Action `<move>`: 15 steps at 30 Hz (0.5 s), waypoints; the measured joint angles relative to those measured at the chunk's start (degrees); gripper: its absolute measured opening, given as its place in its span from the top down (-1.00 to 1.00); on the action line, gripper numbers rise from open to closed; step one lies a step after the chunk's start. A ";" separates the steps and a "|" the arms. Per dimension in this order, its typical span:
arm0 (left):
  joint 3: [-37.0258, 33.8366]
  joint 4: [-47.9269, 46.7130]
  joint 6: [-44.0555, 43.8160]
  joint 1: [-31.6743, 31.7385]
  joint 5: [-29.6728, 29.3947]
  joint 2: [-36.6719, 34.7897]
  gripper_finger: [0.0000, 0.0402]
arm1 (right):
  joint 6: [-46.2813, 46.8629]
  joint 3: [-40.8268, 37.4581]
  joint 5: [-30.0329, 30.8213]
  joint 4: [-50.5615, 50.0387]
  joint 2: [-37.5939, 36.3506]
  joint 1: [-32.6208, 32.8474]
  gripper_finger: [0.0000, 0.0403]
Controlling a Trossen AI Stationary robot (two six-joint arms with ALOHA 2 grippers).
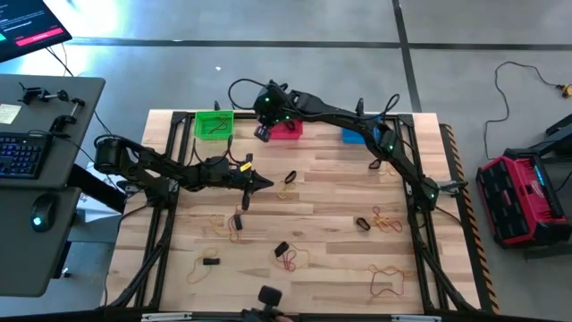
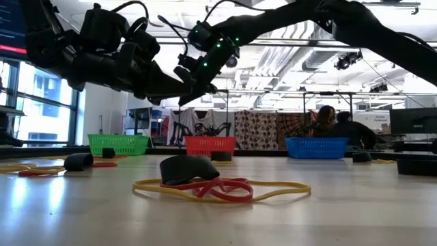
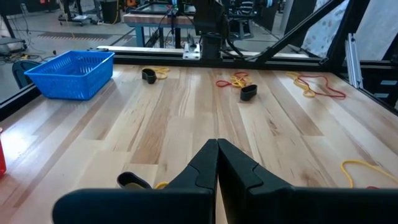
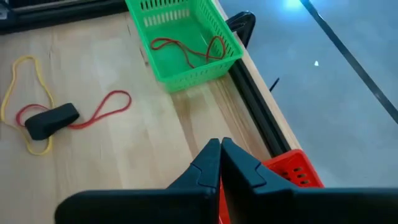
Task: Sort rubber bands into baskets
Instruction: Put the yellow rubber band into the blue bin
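Note:
My left gripper point(image 1: 265, 183) is shut and empty, above the middle of the table; its shut fingertips show in the left wrist view point(image 3: 217, 146), with a black band point(image 3: 133, 180) on the wood beyond them. My right gripper point(image 1: 264, 132) is shut and empty at the far edge, between the green basket point(image 1: 214, 124) and the red basket point(image 1: 288, 130); the right wrist view point(image 4: 221, 146) shows nothing between its fingers. The green basket point(image 4: 186, 40) holds red bands. The blue basket point(image 1: 354, 135) stands to the right of the red one. Rubber bands point(image 1: 290, 257) lie scattered on the table.
Loose bands lie at the centre point(image 1: 288, 179), centre left point(image 1: 237, 222), right point(image 1: 386, 219) and near right point(image 1: 386, 279). A black band on red and yellow loops point(image 2: 198, 179) lies close to the low camera. A desk with a keyboard point(image 1: 20, 154) stands left of the table. People sit in the room behind point(image 2: 326, 121).

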 joint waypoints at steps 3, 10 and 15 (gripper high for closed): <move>0.00 0.02 -0.40 0.00 -0.02 0.00 1.00 | 0.00 0.00 0.53 0.26 0.00 0.57 1.00; 0.00 0.02 -0.36 0.00 -0.02 0.00 1.00 | 1.31 0.00 2.47 1.40 0.00 1.90 1.00; 0.00 0.02 -0.36 -0.01 -0.02 0.00 1.00 | 1.08 0.00 4.22 1.96 0.00 2.67 1.00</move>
